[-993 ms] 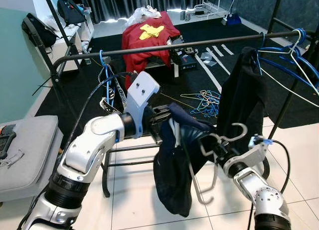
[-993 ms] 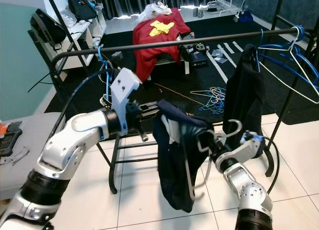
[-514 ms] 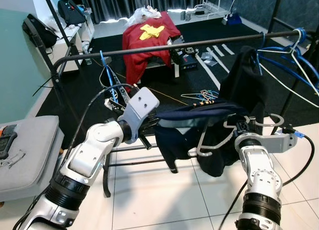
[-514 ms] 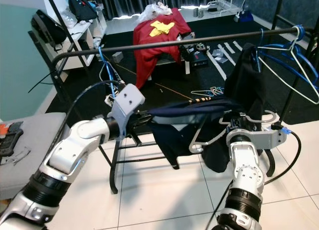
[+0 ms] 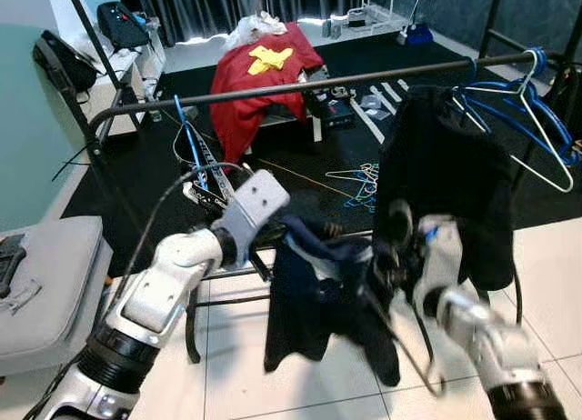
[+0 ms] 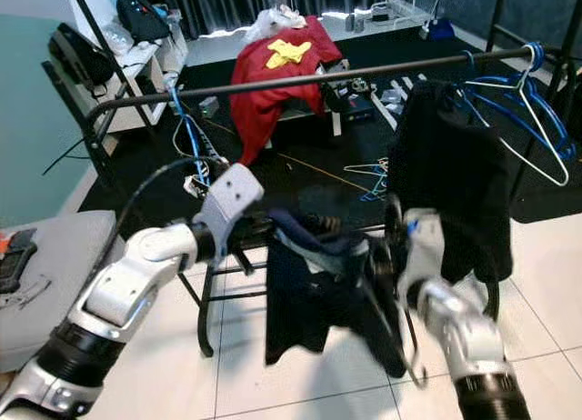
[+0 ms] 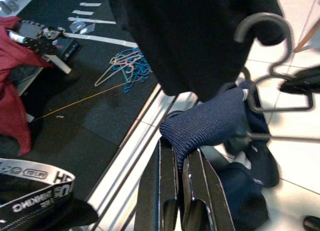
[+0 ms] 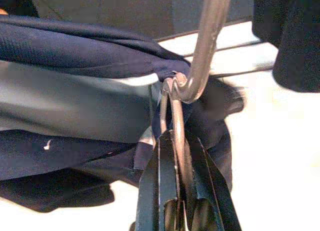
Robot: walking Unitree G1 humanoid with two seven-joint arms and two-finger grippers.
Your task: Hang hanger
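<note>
Navy garment hangs between both grippers, below the black rail of the clothes rack. Left gripper is pressed together, pinching a fold of the garment. Right gripper is clamped on the grey hanger, whose hook lies near a black garment at the rail's right end.

Both arms are silver-grey, built of rounded, glossy segments joined by ribbed black collars. The left arm ends in a pale, boxy wrist housing with 2 small dark screw holes on its flat face. A thin black cable arcs from the forearm up to that housing. The right arm, blurred, carries a small blue mark near its wrist. Each gripper has 2 long, flat black fingers with straight edges.
</note>
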